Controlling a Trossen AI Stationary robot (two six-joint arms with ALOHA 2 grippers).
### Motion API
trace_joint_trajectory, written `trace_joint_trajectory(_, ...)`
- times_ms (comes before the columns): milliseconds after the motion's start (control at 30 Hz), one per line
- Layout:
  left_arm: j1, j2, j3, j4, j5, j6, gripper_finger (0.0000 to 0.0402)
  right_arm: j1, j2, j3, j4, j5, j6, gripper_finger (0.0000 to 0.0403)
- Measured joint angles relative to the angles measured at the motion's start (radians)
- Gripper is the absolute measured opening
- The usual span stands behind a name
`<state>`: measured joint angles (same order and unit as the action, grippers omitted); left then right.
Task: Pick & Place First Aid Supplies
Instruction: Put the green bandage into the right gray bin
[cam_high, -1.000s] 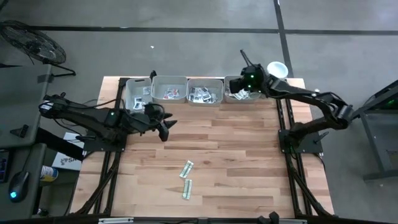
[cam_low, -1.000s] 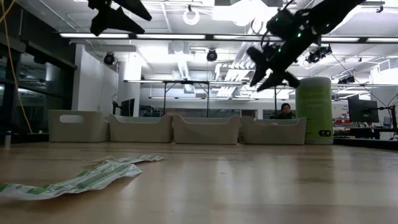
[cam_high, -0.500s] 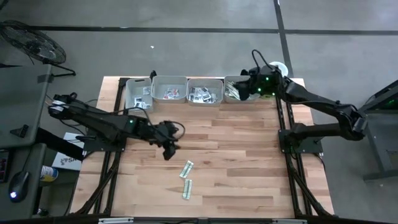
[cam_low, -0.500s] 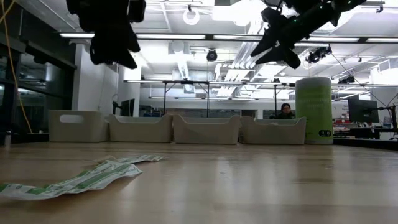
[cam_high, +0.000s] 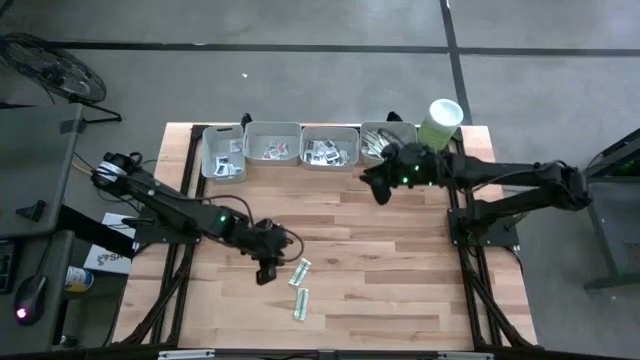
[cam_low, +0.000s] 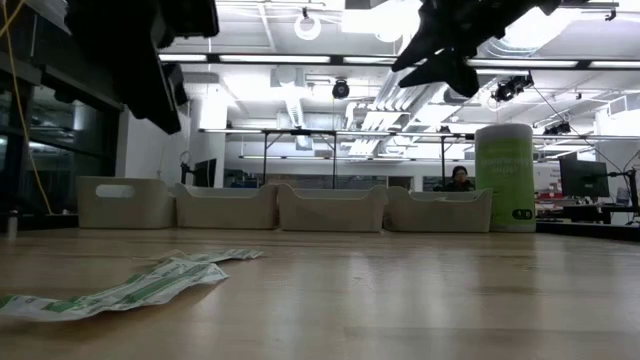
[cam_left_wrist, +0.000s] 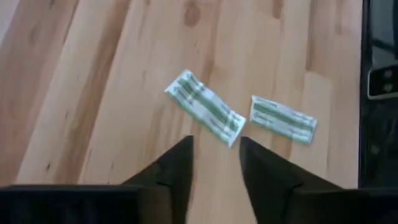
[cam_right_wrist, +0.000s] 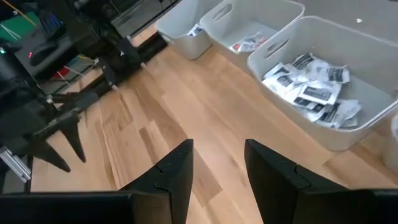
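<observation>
Two green-white strips (cam_high: 300, 271) lie near the desk's (cam_high: 400, 260) front edge. Left gripper (cam_high: 266, 270) hovers just beside them, fingers (cam_left_wrist: 177, 171) spread. Right gripper (cam_high: 378, 186) near the back edge, fingers (cam_right_wrist: 174, 171) also apart, holding nothing.

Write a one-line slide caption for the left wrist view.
Left gripper open above the wooden table, fingers pointing at two narrow green-and-white sachets lying end to end.

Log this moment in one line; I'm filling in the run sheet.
left pincer: open, above green-white strip | right pincer: open, empty, near trays | two strips on table
</observation>
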<state>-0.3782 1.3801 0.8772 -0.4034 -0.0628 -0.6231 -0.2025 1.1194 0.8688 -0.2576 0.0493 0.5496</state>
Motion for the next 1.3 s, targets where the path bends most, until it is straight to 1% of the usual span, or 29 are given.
trace_joint_trajectory(100, -0.02, 0.009, 0.0, 0.033, -0.022, 0.039, 0.0088, 0.077, 0.022, 0.0, 0.004, 0.076, 0.035, 0.0138)
trace_joint_trajectory(200, -0.037, 0.016, 0.0, 0.088, -0.048, 0.093, 0.0028, 0.14, 0.058, 0.0, 0.013, 0.133, 0.076, 0.0138)
trace_joint_trajectory(233, -0.037, 0.022, 0.001, 0.112, -0.052, 0.114, 0.0015, 0.159, 0.074, 0.0, 0.018, 0.144, 0.084, 0.0138)
trace_joint_trajectory(267, -0.038, 0.028, 0.001, 0.124, -0.052, 0.125, 0.0009, 0.176, 0.088, 0.0, 0.028, 0.148, 0.095, 0.0138)
trace_joint_trajectory(467, -0.042, 0.096, 0.0, 0.177, -0.014, 0.152, 0.0003, 0.262, 0.181, 0.0, 0.09, 0.186, 0.162, 0.0138)
trace_joint_trajectory(567, -0.054, 0.142, 0.0, 0.184, 0.024, 0.154, 0.0002, 0.288, 0.223, 0.0, 0.114, 0.203, 0.186, 0.0138)
trace_joint_trajectory(667, -0.071, 0.187, 0.0, 0.207, 0.035, 0.148, 0.0001, 0.306, 0.257, 0.0, 0.126, 0.206, 0.211, 0.0138)
trace_joint_trajectory(900, -0.111, 0.26, 0.001, 0.293, 0.021, 0.113, 0.0001, 0.317, 0.306, 0.0, 0.168, 0.207, 0.235, 0.0138)
trace_joint_trajectory(1100, -0.121, 0.307, 0.0, 0.302, -0.023, 0.046, 0.0, 0.317, 0.309, 0.0, 0.173, 0.233, 0.236, 0.0138)
trace_joint_trajectory(1300, -0.12, 0.358, 0.0, 0.325, -0.038, 0.003, 0.0, 0.316, 0.309, 0.0, 0.173, 0.233, 0.236, 0.0138)
